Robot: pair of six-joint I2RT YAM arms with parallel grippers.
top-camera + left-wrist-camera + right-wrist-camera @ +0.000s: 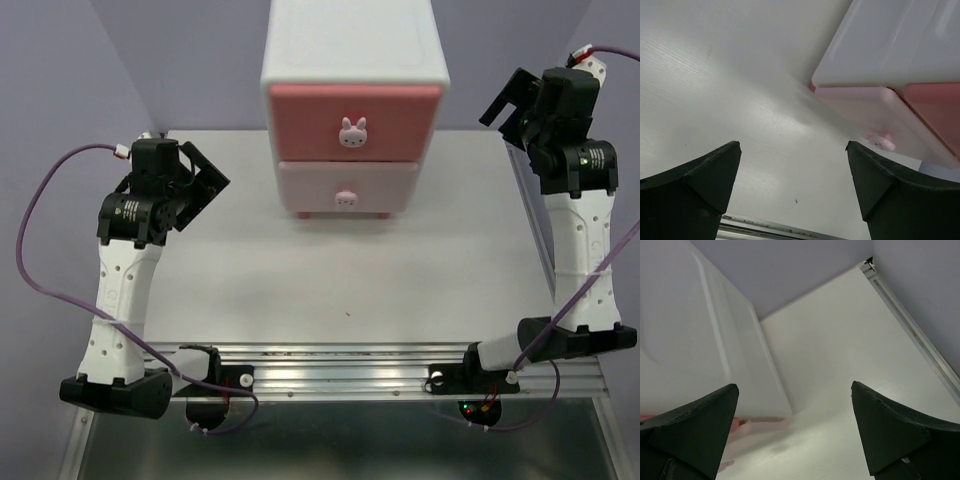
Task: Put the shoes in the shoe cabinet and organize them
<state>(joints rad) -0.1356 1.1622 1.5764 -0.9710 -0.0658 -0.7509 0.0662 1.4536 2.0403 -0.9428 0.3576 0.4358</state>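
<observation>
Closest in, the left gripper (pixel 792 150) has its two dark fingers (pixel 705 185) spread wide with nothing between them. It hangs over the bare white table (pixel 350 290), to the left of the shoe cabinet (pixel 350 60) and clear of it. From its wrist camera you can see the cabinet's white side wall and a corner of the pale pink lower drawer (pixel 310 185).

The right gripper (pixel 794 387) is spread just as wide, also holding nothing. It is raised on the far right, off the cabinet's right side and apart from it. Its wrist camera looks down along the cabinet's white side wall to the table and the metal strip (pixel 910 325) along the table's right edge.

The cabinet itself stands at the far middle of the table, backed against the grey-purple wall (pixel 180 60), drawer fronts facing the arms. The deeper pink upper drawer (pixel 320 120) sits above the pale one. The upper has a white bunny knob and the lower a pink animal-face knob, the upper knob (pixel 353 132) plainer to see than the lower knob (pixel 346 197). From above, both fronts look pushed in flush.

Both arms bend up from their bases on the aluminium rail (pixel 340 365) at the near edge. A purple cable (pixel 40 230) loops out beside the left arm.
</observation>
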